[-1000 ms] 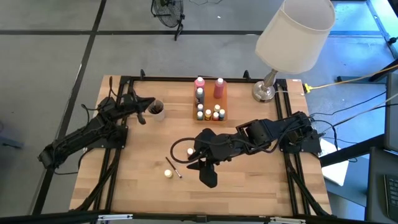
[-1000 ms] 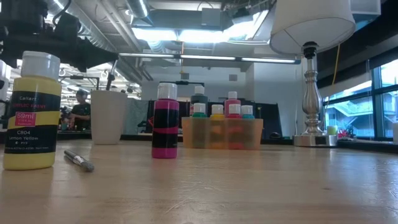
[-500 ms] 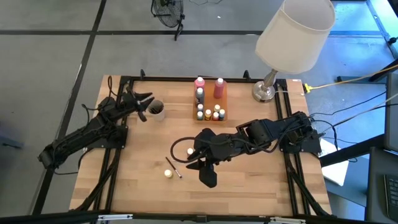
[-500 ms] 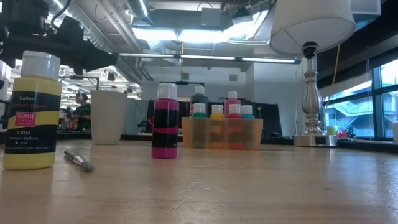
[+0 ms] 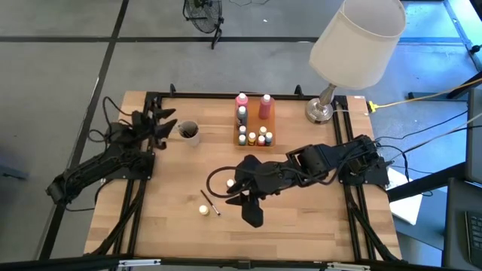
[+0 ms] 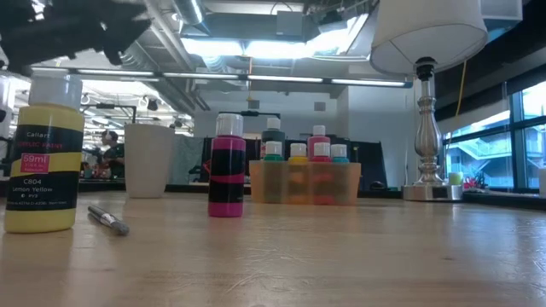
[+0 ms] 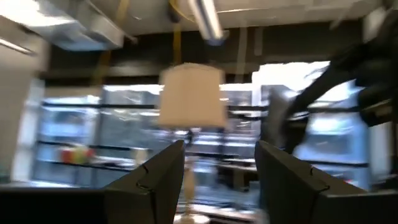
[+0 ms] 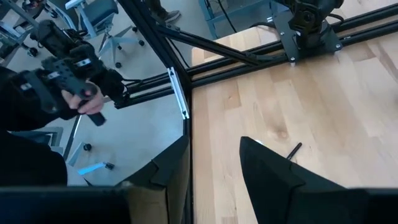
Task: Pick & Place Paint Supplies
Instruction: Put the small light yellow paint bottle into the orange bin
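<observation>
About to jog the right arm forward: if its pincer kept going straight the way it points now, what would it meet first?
Probably the bare table top: the right pincer, open and empty, points that way. Past it lie the table's black frame rails. Depth is hard to judge.

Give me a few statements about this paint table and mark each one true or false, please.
1. The organiser tray holds several bottles. True.
2. A yellow paint bottle lies on its side. False: it stands upright.
3. The left gripper holds the cup. False: it is open, beside the cup and apart from it.
4. A brush lies on the table. True.
5. The lamp stands at the table's front edge. False: it stands at the far right corner.
</observation>
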